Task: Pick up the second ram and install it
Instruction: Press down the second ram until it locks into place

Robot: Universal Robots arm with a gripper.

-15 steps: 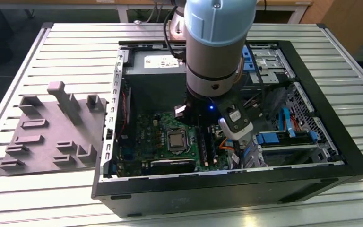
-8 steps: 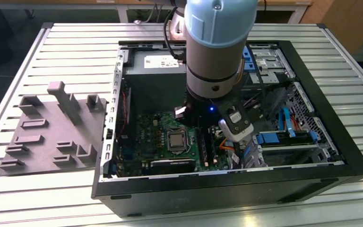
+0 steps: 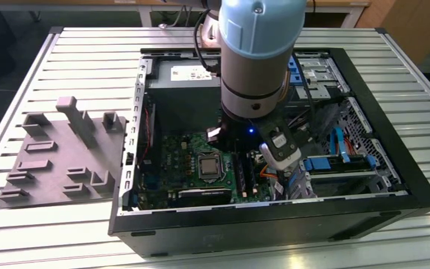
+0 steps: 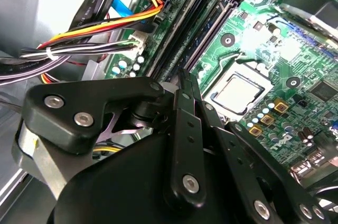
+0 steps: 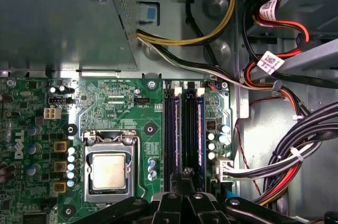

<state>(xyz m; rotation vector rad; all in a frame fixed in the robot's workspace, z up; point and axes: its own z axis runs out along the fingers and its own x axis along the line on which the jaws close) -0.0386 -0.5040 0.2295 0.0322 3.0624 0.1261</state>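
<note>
**Claw above the memory slots**

The claw [image 5: 186,182] hangs low inside the open computer case [image 3: 394,168], fingers drawn together, nothing visibly gripped. The second ram [image 5: 189,129] sits directly beneath its tip, lying in the motherboard [image 5: 105,102] slots beside the processor [image 5: 108,171].

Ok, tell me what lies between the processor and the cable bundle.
In the first wrist view, the memory slots run between the processor and the cable bundle, with a column of capacitors on the slots' cable side.
</note>
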